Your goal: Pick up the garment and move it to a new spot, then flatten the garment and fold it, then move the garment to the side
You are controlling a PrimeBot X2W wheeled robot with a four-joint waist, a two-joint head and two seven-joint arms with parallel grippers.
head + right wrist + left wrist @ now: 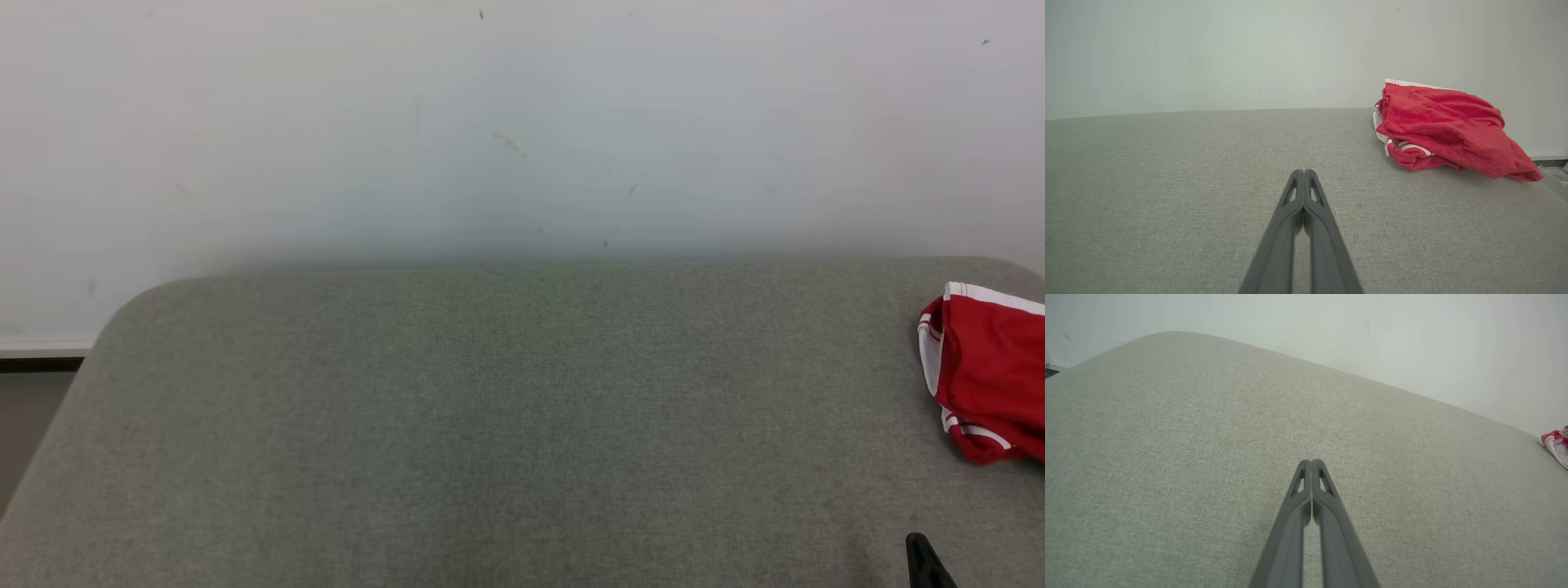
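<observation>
Garment position: the red garment [988,367] with white trim lies on the grey padded table [490,425] at its far right edge, near the rounded back corner and close to the white wall [490,122]. Part of it runs past the border of the head view. Garment condition: in the right wrist view it is a compact, layered bundle with rumpled upper folds and one corner trailing toward the table edge. It is not spread flat, and the layers are not squared. Left gripper [1311,462]: fingers pressed together with nothing between them, poised above bare table well apart from the garment. Right gripper [1303,172]: fingers likewise pressed together and empty, pointing across the table, with the garment ahead and to its right, near but not touching. Progress assessment: the pictures do not settle the stage, and the layout fits two readings. (a) The garment lies in a loose heap, awaiting pickup and transfer to a working spot. (b) The garment is roughly folded and set aside, which would meet the final clause of the task. The broad bare middle of the table suits either reading. Judged on fold quality alone, the bundle is looser than a neat fold, but that is not conclusive. Neither arm grips any cloth at this moment.
</observation>
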